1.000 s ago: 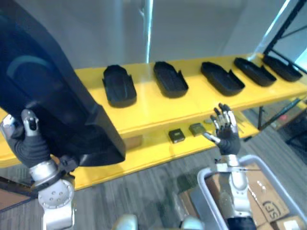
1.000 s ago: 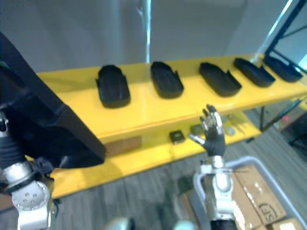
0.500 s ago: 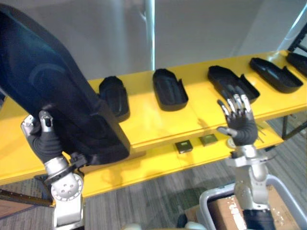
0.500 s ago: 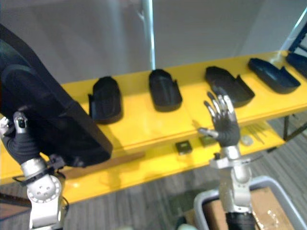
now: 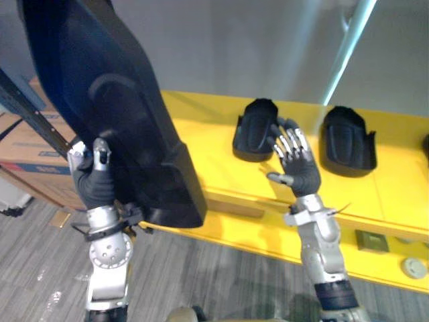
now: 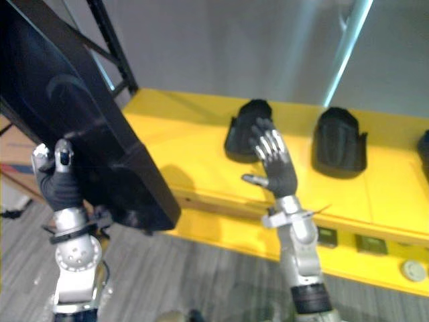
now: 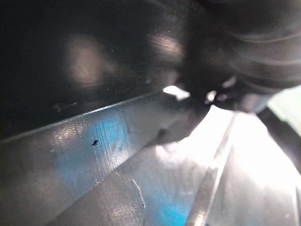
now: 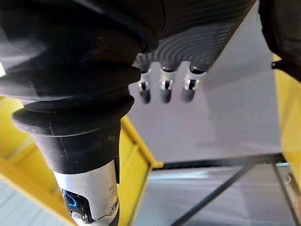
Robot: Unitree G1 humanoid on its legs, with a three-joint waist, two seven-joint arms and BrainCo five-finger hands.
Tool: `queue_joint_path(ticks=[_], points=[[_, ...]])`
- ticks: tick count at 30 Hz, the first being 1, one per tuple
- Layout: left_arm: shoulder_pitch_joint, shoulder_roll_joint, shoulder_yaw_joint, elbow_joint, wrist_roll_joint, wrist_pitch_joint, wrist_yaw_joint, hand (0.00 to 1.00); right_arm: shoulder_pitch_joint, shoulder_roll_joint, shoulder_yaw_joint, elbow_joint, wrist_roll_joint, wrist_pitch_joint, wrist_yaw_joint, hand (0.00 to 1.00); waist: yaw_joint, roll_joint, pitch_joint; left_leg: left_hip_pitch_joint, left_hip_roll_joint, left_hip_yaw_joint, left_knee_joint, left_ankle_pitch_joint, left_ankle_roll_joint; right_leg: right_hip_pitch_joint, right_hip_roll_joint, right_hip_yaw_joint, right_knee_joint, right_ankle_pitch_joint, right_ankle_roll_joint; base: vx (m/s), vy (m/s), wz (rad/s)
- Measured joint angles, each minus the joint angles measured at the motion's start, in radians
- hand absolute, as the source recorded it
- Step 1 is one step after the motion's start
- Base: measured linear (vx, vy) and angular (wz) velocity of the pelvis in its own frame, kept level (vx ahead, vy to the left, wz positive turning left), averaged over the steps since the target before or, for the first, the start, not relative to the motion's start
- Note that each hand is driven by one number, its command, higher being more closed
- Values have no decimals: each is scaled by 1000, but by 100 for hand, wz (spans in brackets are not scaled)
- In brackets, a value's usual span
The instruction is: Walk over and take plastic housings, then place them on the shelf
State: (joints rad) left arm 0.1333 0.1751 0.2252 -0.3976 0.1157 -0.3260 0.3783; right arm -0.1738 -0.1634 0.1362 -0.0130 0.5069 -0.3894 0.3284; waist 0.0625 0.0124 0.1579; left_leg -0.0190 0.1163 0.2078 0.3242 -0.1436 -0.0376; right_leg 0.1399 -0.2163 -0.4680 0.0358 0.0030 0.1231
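Note:
A large black plastic housing (image 5: 107,100) stands tilted up at the left, above the yellow shelf's (image 5: 214,171) left end. My left hand (image 5: 94,186) is shut on its lower edge, thumb on the near face, the other fingers hidden behind it. Its dark surface (image 7: 94,47) also shows in the left wrist view. My right hand (image 5: 298,173) is raised open, fingers (image 8: 162,87) straight, in front of the shelf and holding nothing. Two smaller black housings (image 5: 256,129) (image 5: 347,137) lie on the shelf top behind it.
Cardboard boxes (image 5: 27,151) stand at the left behind a dark rack post (image 6: 110,47). Small square parts (image 5: 373,240) and a round piece (image 5: 414,267) lie on the shelf's lower ledge at the right. Grey floor runs along the shelf's front.
The whole view has swung left along the shelf, so fewer housings show. The held housing is tipped more upright. My right hand stays open and now sits higher, before the shelf top.

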Motion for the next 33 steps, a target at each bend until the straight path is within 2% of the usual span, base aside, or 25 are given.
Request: queue_joint_path(ticks=[2, 4, 6, 9, 12, 13, 16, 20, 21, 23, 24, 26, 29, 33], points=[[28, -23, 23, -22, 1, 3, -3, 100, 6, 3, 12, 1, -7, -1, -4, 0, -1, 18, -11, 8, 22, -2, -34, -38, -33, -16, 31, 26, -34, 18, -5, -26, 97, -51], [30, -50, 27, -28, 6, 3, -10, 100, 27, 19, 14, 1, -19, 0, -37, 0, -13, 11, -11, 34, 11, -3, -102, -32, -51, -17, 38, 25, -59, 50, 0, -19, 55, -7], [43, -60, 30, -29, 15, 11, -15, 100, 54, 43, 14, 1, -86, -2, -107, 0, -18, -1, -17, 46, -3, -1, -136, -16, -49, -15, 25, 25, -70, 57, 3, -26, 34, 2], [57, -62, 53, -36, 49, 86, -33, 100, 114, 83, -18, -5, -239, -26, -324, 0, -17, -3, -23, 76, -20, 16, -196, 15, -44, -17, 13, 27, -69, 57, 3, 4, 29, 0], [54, -54, 93, -9, 81, 150, -25, 100, 169, 89, -94, -35, -370, -29, -447, 0, -26, 6, -28, 92, -23, 29, -240, 35, -48, -29, 14, 36, -68, 57, 3, 1, 2, -14], [52, -31, 118, 30, 96, 180, -5, 100, 199, 87, -134, -53, -411, -26, -490, 0, -28, 13, -31, 105, -21, 52, -258, 39, -51, -40, 18, 56, -68, 58, 4, 13, 12, -43], [21, 70, 205, 217, 99, 253, 39, 100, 287, 81, -206, -66, -435, -22, -531, 0, -60, 30, -40, 130, -13, 101, -279, 42, -55, -54, 31, 99, -68, 59, 4, 19, -1, -45], [-80, 203, 283, 446, 80, 305, 101, 100, 438, 66, -292, -58, -485, 4, -551, 0, -92, 34, -41, 141, -3, 141, -289, 43, -57, -74, 44, 143, -78, 68, -3, 7, -20, -33], [-105, 233, 286, 481, 78, 316, 109, 100, 473, 64, -312, -52, -487, 4, -559, 0, -107, 35, -40, 142, -3, 143, -290, 43, -57, -74, 43, 145, -80, 69, -3, 0, -15, -14], [-136, 277, 286, 532, 77, 324, 113, 100, 494, 62, -330, -23, -504, -1, -578, 0, -113, 38, -39, 147, -3, 162, -290, 43, -57, -81, 44, 165, -80, 71, 0, -22, -4, -21], [-172, 311, 284, 599, 66, 329, 116, 100, 496, 55, -327, 21, -530, -12, -614, 0, -123, 41, -37, 146, -3, 170, -290, 43, -57, -87, 45, 174, -81, 74, -1, -45, -5, -23], [-199, 334, 279, 663, 46, 333, 118, 100, 495, 49, -324, 63, -555, -24, -643, 0, -131, 45, -35, 144, -3, 177, -290, 43, -57, -91, 45, 178, -82, 75, 0, -51, -12, -16], [-273, 387, 261, 823, 40, 376, 113, 100, 507, 36, -332, 160, -633, -29, -747, 0, -138, 59, -27, 141, -3, 193, -288, 43, -57, -108, 48, 203, -84, 83, -2, -54, -16, -18], [-370, 480, 193, 964, 43, 445, 68, 100, 517, 18, -356, 282, -680, -28, -815, 0, -145, 69, -21, 138, -2, 218, -284, 43, -58, -126, 55, 228, -83, 90, -7, -56, -20, -17]])
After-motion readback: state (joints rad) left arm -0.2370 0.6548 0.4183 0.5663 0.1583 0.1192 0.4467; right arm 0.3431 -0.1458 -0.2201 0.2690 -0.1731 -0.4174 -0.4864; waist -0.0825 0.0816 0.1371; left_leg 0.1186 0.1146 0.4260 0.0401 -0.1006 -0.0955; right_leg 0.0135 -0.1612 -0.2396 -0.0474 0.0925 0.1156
